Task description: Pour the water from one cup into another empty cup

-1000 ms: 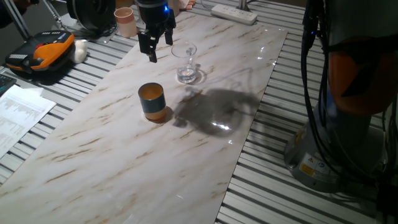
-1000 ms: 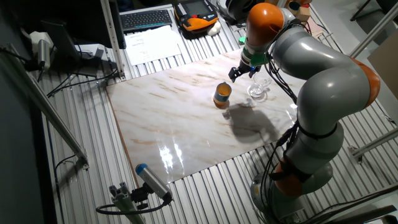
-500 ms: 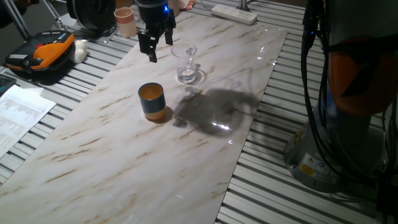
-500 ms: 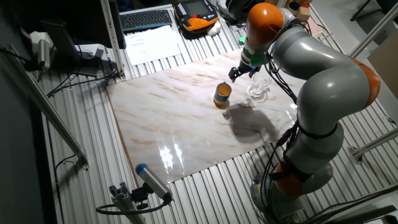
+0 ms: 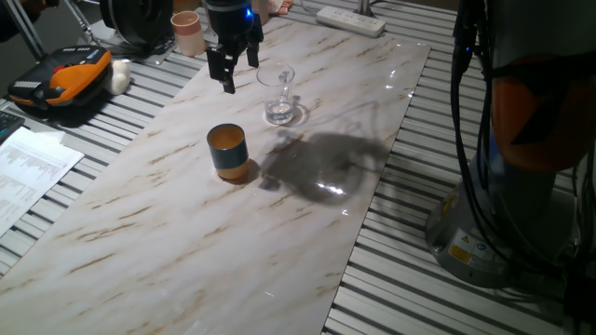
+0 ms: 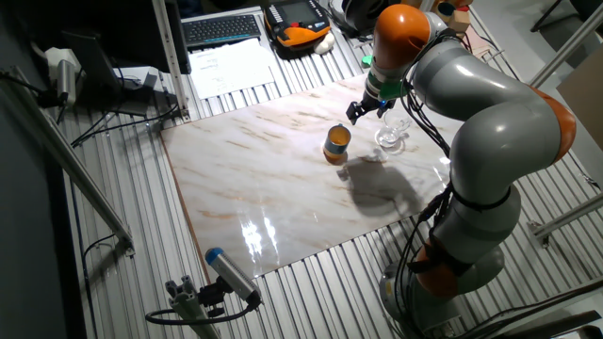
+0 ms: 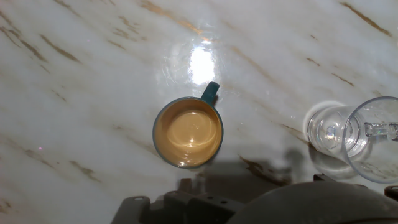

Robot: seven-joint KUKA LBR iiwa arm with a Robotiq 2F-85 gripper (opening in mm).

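Hovering above the marbled table (image 5: 307,233), the gripper (image 5: 236,63) hangs released and empty, left of the clear glass (image 5: 277,94). The teal cup (image 5: 227,152), orange inside, stands nearer. Water in the glass is hard to discern.

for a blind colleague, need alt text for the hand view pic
Seen from straight above, a teal cup with an orange inside stands on a white marble table. A clear glass cup stands apart from it at the right edge, and dark parts of the hand fill the bottom edge.
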